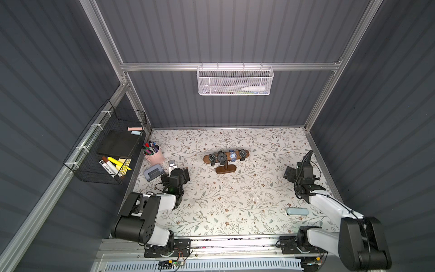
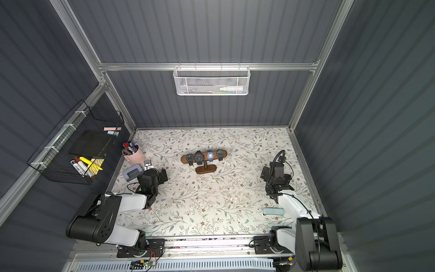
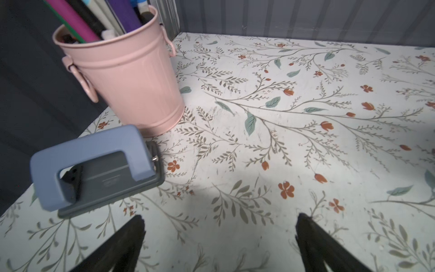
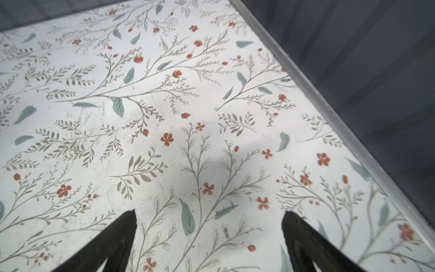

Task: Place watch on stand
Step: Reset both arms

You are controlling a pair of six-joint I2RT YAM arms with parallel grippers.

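Four watches [image 1: 221, 157] already sit on the stand [image 1: 228, 169] at the far middle of the counter [image 1: 235, 202], so the left tool [image 3: 222, 217] and right tool [image 4: 210, 213], both spread and empty, should probably avoid nudging it.

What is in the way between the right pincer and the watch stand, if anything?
Nothing that shows. In both top views only bare flowery table lies between the open right pincer and the stand, which carries four watches.
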